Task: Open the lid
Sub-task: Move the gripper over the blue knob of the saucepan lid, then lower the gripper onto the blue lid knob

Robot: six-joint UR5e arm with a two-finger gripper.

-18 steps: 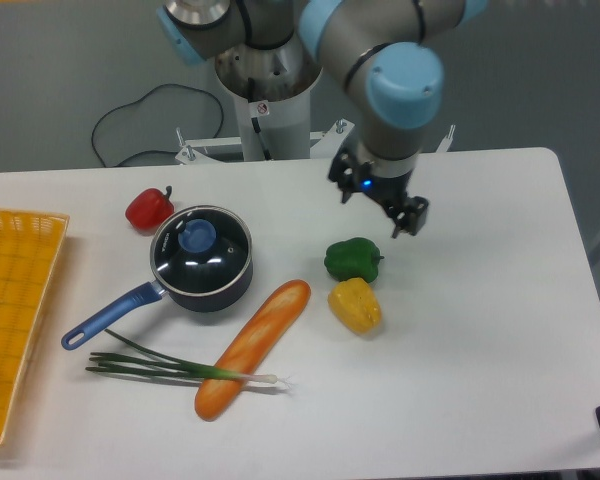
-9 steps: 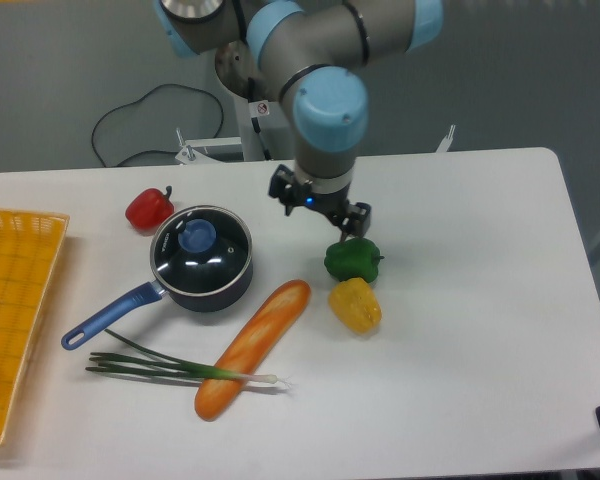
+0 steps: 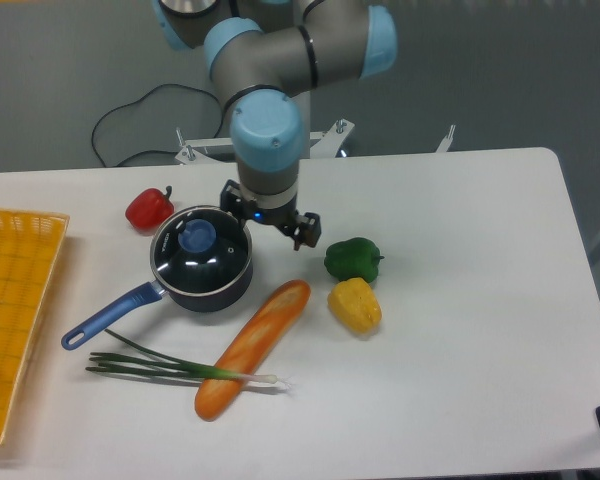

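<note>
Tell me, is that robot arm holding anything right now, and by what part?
Nothing is held. The gripper hangs just right of the lid, whose blue knob is untouched; the jaws stand empty.

Lid [image 3: 202,246]: clear glass, blue knob, on dark saucepan [image 3: 205,290] with blue handle. Red pepper [image 3: 148,208] at pan's 10 o'clock. Green pepper [image 3: 352,259] and yellow pepper [image 3: 354,305] at 3 o'clock. Orange-brown baguette [image 3: 252,348] at 5 o'clock. Green-and-white spring onion [image 3: 180,368]. Yellow grid-patterned basket [image 3: 15,300]. White table [image 3: 460,330]. Arm [image 3: 280,70]: grey, light-blue caps; black gripper [image 3: 270,218].
</note>
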